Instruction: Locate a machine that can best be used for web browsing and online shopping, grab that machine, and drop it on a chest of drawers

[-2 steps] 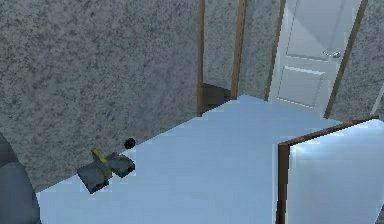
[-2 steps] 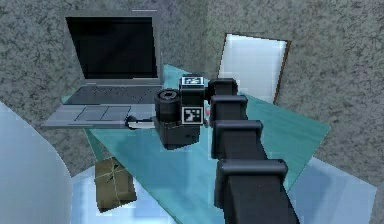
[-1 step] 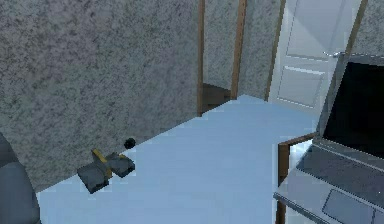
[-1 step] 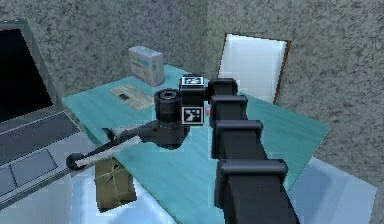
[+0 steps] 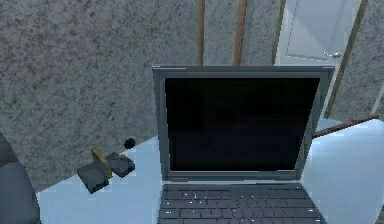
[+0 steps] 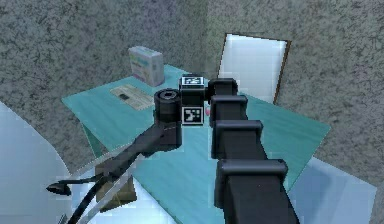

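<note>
1. The laptop [image 5: 240,140] is seen standing open on a pale blue table [image 5: 140,200], close ahead, so the grabbing step is judged to be in hand.
2. The gripper [image 6: 75,195] is seen low at the arm side view's left. Whether anything is held cannot be told.
3. Next, the gripper must be brought onto the laptop.

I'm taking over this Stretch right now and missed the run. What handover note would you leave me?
Gripper: at the arm side view's lower left, over a pale surface; cannot tell whether it holds anything.
Laptop: open, screen dark, standing on the pale blue table close ahead in the forward view; small dark things lie left of it.
Done: laptop found.
Left: grab it, find a chest of drawers, drop it there.
</note>
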